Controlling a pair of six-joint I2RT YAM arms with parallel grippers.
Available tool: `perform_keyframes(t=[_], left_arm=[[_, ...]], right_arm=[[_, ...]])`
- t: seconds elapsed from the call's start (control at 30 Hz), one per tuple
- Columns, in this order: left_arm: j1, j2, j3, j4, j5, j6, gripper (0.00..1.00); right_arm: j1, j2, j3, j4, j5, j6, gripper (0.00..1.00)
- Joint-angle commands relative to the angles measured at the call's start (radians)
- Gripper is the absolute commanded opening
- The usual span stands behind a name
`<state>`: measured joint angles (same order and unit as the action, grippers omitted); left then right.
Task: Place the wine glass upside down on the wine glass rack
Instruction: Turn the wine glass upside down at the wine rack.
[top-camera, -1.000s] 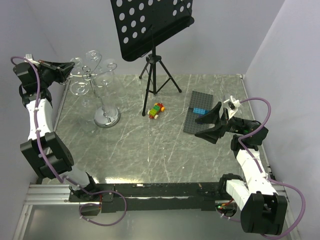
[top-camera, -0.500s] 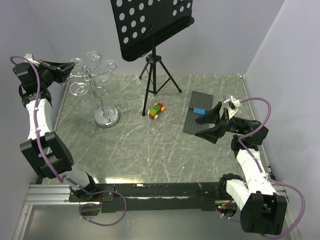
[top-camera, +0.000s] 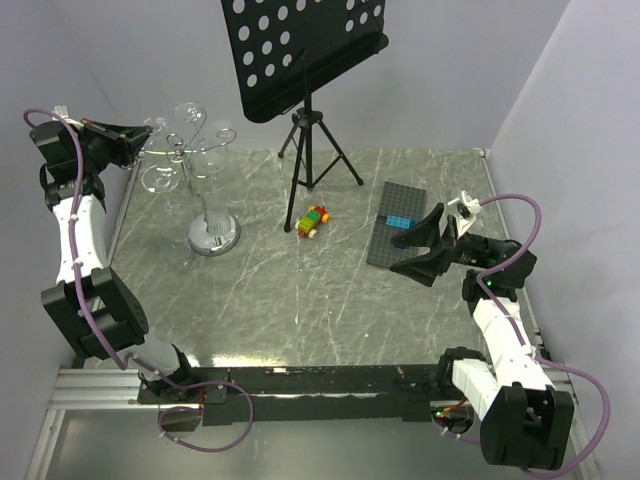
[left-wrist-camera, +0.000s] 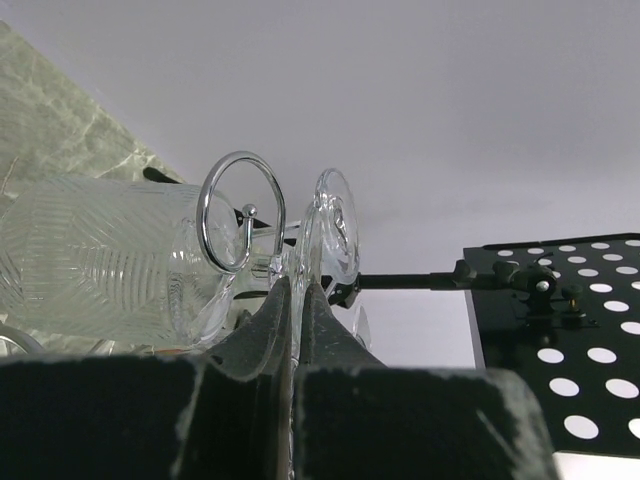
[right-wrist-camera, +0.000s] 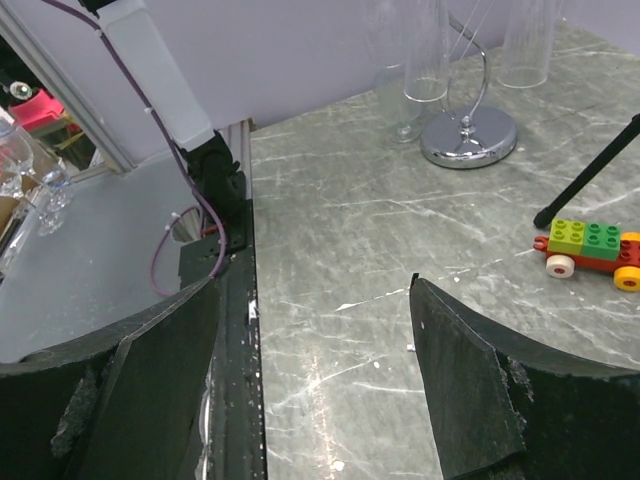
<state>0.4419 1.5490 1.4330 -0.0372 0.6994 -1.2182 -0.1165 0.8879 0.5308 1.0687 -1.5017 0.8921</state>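
Your left gripper (left-wrist-camera: 297, 290) has its fingers closed on the wine glass (left-wrist-camera: 110, 262) foot at the rack (top-camera: 214, 236). Your right gripper (top-camera: 397, 253) hovers wide open, holding nothing.

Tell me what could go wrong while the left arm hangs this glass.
The left gripper looks shut on the wine glass foot, right beside a chrome hook of the wine glass rack: a knock could chip it. Letting go before the foot seats could drop it. Nearby, other hung glasses crowd the top.
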Motion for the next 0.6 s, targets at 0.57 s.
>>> perform_keyframes(t=[0.57], left_arm=[[-0.032, 0.008, 0.020, 0.065, -0.115, -0.044, 0.01]], right_arm=[[0.000, 0.242, 0.320, 0.576, -0.275, 0.668, 0.82]])
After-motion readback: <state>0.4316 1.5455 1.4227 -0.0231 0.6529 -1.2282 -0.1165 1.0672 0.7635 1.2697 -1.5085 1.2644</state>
